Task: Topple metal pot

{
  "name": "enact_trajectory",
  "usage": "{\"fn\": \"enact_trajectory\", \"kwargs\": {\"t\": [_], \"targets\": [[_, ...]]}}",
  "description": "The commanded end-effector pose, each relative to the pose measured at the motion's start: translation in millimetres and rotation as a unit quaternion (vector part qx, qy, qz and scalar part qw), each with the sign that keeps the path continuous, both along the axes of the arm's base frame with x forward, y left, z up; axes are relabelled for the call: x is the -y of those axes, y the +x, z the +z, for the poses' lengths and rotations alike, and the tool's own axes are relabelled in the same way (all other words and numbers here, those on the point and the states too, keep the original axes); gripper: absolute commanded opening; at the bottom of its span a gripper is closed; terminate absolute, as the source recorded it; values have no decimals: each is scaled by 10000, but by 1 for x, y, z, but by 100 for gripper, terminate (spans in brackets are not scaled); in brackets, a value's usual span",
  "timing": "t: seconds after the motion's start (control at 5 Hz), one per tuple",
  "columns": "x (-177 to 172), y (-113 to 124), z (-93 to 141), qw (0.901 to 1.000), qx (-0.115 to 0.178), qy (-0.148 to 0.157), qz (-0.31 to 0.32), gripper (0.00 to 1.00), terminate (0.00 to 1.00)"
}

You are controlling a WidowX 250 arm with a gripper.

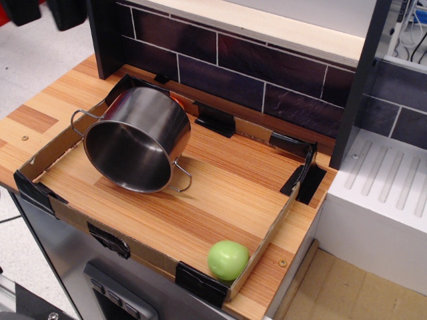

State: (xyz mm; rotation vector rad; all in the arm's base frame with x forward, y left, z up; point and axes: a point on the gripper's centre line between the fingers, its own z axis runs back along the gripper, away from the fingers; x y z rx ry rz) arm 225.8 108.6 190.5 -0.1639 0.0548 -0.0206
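Gripper (43, 12) barely in view at the top-left corner, up around 11 o'clock, seen only as dark blurred shapes cut by the frame edge; cannot tell how far apart the fingers stand, and nothing visibly held. Well apart from it, down toward 5 o'clock of those shapes, metal pot (139, 139) lying on its side on the table (220, 193), open mouth facing the lower left toward the camera, dark shiny interior showing. One wire loop handle poking out at the pot's 9 o'clock, the other at its 4 o'clock, low near the wood. Pot resting in the left part of a shallow cardboard-walled enclosure (270, 227) taped at the corners with black tape (200, 281). Small patch of something orange (177, 101) peeking out just behind the pot's upper edge, mostly hidden, too little visible to identify. Green ball (227, 259) sitting in the enclosure's near-right corner, at about 5 o'clock from the pot and well apart from it, close against the cardboard wall. Dark tiled wall (267, 73) running along the far side, white ribbed surface (387, 180) off at 3 o'clock.
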Motion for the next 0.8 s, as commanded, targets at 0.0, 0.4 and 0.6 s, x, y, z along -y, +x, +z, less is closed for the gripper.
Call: {"fn": "enact_trajectory", "kwargs": {"t": [0.0, 0.4, 0.6], "targets": [[-4, 6, 24, 9992, 286, 289, -44, 100, 0], [-4, 6, 24, 9992, 286, 289, -44, 100, 0], [-4, 6, 24, 9992, 286, 289, -44, 100, 100]]}}
